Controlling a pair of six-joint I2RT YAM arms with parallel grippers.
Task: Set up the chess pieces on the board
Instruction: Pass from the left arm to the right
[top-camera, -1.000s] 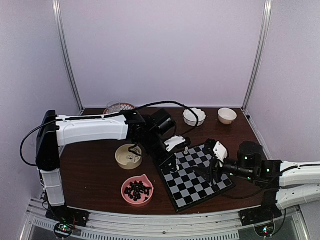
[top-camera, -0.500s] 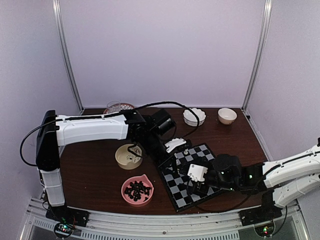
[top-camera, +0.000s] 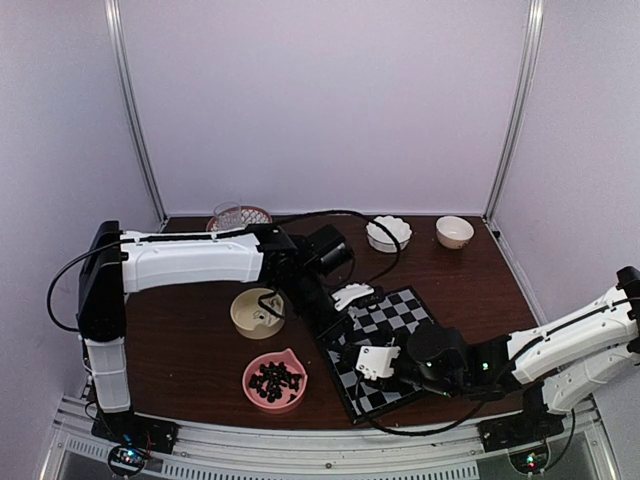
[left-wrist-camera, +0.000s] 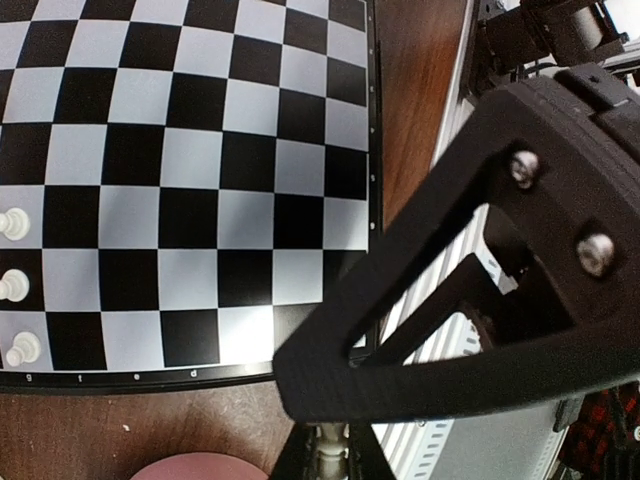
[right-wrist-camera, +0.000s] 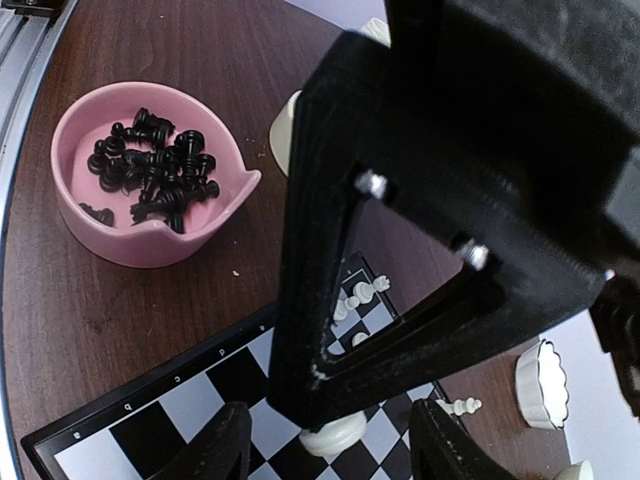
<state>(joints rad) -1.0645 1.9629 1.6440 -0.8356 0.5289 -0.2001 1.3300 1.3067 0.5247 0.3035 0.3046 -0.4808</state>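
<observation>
The board (top-camera: 401, 311) lies tilted at table centre. My left gripper (top-camera: 350, 299) hovers over its far left corner. In the left wrist view that gripper (left-wrist-camera: 328, 464) is shut on a cream-white chess piece (left-wrist-camera: 329, 452). Three white pieces (left-wrist-camera: 11, 287) stand along the board's edge row. My right gripper (top-camera: 368, 364) is low over the board's near left part. In the right wrist view it (right-wrist-camera: 330, 452) is open, fingers (right-wrist-camera: 217, 448) well apart, with a white piece's round base (right-wrist-camera: 336, 436) between them, untouched. More white pieces (right-wrist-camera: 364, 293) stand at a board corner.
A pink bowl (top-camera: 275, 380) of black pieces sits left of the board, a cream bowl (top-camera: 257, 312) behind it. A scalloped white dish (top-camera: 388, 233), a small cream bowl (top-camera: 454, 231) and a glass (top-camera: 229, 213) line the back. One white piece (right-wrist-camera: 461, 405) stands on the board's far edge.
My right arm has swung left across the board to its near left part, and its jaws have narrowed. The left arm has hardly moved.
</observation>
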